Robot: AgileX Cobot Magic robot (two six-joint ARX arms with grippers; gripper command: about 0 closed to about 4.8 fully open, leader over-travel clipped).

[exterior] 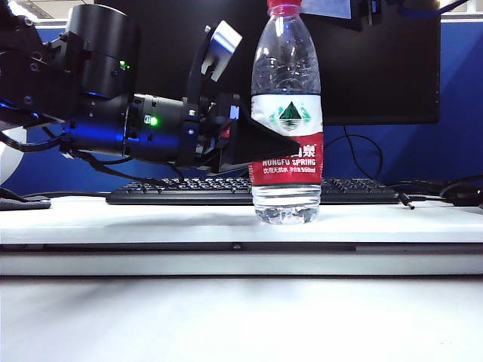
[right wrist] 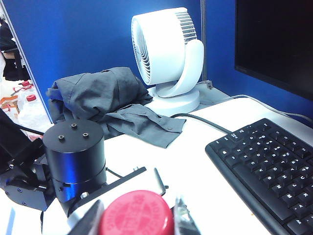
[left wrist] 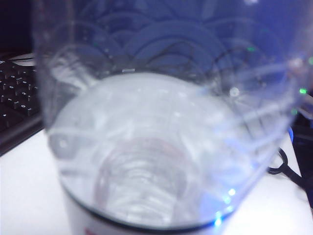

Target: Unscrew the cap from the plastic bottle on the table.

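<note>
Blue partition wall, dark monitor, white desk fan, grey cloth, black keyboard.

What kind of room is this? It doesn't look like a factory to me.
Most likely an office desk or lab corner. A black keyboard lies on the white table below a dark monitor, blue partition walls stand behind, and a white desk fan sits beside a crumpled grey shirt.

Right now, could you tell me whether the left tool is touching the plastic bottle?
Touching. The exterior view shows the left tool clamped against the plastic bottle at its label, no gap visible; the bottle stands upright on the table.
</note>
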